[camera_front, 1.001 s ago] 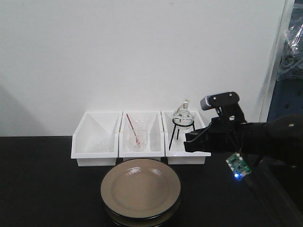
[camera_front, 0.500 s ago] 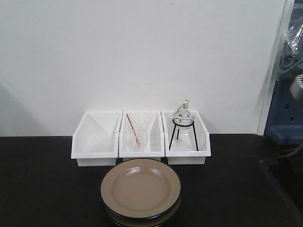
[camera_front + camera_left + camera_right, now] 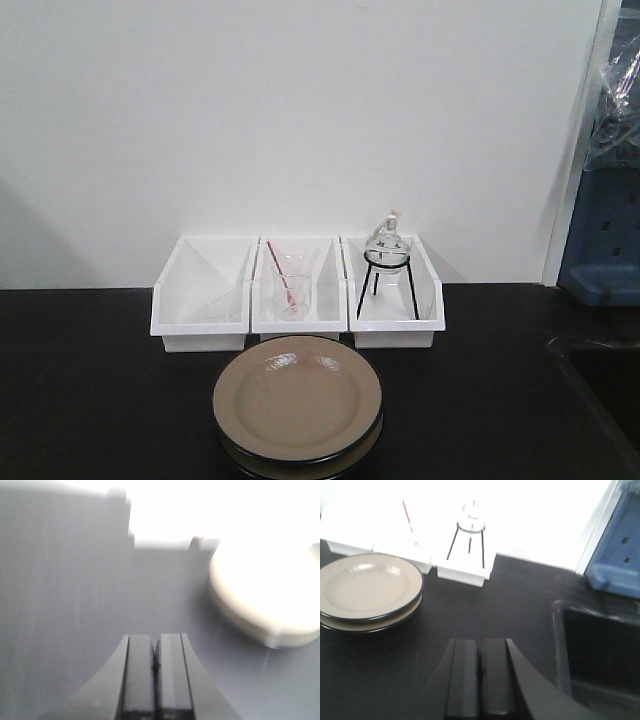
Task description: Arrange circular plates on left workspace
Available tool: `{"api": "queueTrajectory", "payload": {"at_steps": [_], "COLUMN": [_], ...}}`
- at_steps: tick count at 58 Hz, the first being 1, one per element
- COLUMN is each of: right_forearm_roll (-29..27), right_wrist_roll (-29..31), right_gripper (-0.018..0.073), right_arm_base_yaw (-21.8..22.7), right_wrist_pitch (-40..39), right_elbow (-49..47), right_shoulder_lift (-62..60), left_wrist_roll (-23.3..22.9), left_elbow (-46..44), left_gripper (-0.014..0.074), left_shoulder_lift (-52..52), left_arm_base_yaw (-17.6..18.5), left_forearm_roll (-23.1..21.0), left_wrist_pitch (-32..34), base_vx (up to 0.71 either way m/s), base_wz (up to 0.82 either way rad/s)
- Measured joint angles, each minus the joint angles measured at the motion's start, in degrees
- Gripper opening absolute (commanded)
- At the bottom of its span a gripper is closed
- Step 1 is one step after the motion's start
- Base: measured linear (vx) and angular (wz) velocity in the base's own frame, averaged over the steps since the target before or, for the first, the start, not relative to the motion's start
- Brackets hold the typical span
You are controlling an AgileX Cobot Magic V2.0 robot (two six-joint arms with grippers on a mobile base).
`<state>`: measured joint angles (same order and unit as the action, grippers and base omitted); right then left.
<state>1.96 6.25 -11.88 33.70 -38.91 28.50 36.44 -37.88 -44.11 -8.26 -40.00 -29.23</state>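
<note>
Ahead of me three white plastic bins (image 3: 298, 293) stand side by side against the white wall (image 3: 300, 110). The middle one holds a clear glass beaker (image 3: 290, 290); the right one a round glass flask (image 3: 387, 241) on a black wire tripod (image 3: 388, 282).

White wall (image 3: 300, 120); perhaps blue cabinet (image 3: 605, 235) right.

plates (image 3: 297, 398) stacked on bench (image 3: 90, 400) | three bins (image 3: 297, 292) behind | sink (image 3: 600, 650) right

Two circular plates (image 3: 297, 404) are sitting stacked on the near black bench (image 3: 90, 400), just in front of three white bins (image 3: 296, 292) lining the far wall.
</note>
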Motion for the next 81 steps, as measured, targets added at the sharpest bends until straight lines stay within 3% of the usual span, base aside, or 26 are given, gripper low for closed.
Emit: {"api": "queueTrajectory", "payload": {"at_steps": [6,11,24,36,67,73,81], "right_forearm_roll": [0.00,0.00,0.07,0.07,0.07,0.07,0.07], "right_wrist_roll": [0.00,0.00,0.00,0.00,0.00,0.00,0.00], "right_gripper": [-0.0003,-0.0003,-0.0003,-0.0001,-0.0001,-0.0001,-0.0001], "right_arm_base_yaw": [0.00,0.00,0.00,0.00,0.00,0.00,0.00], "right_wrist_pitch": [-5.05,-9.76,-20.52,-22.91,-23.09,-23.09,-23.09], "right_elbow": [5.71,9.37,14.23,14.62,14.62,14.62,14.62], "right_shoulder_lift": [-4.40,-6.99,-8.03,-8.03,-8.03,-8.03,-8.03], "left_wrist_roll": [6.24,8.81,10.37,10.45,10.29,10.29,10.29], "left_elbow": [0.91,2.96,13.41,19.54,20.06,20.07,20.77], "left_gripper": [0.0000,0.0000,0.0000,0.0000,0.0000,0.0000,0.0000], "left_shoulder_lift": [6.43,11.47,24.74,31.64,32.23,32.23,32.34], "left_arm_base_yaw": [0.00,0.00,0.00,0.00,0.00,0.00,0.07], "left_forearm_roll": [-3.63,-6.64,-13.23,-13.70,-13.78,-13.78,-16.17], "left_wrist_pitch": [-0.17,-0.39,-0.42,-0.92,-11.02,-9.47,-1.04], "base_vx": [0.00,0.00,0.00,0.00,0.00,0.00,0.00], "base_wz": [0.00,0.00,0.00,0.00,0.00,0.00,0.00]}}
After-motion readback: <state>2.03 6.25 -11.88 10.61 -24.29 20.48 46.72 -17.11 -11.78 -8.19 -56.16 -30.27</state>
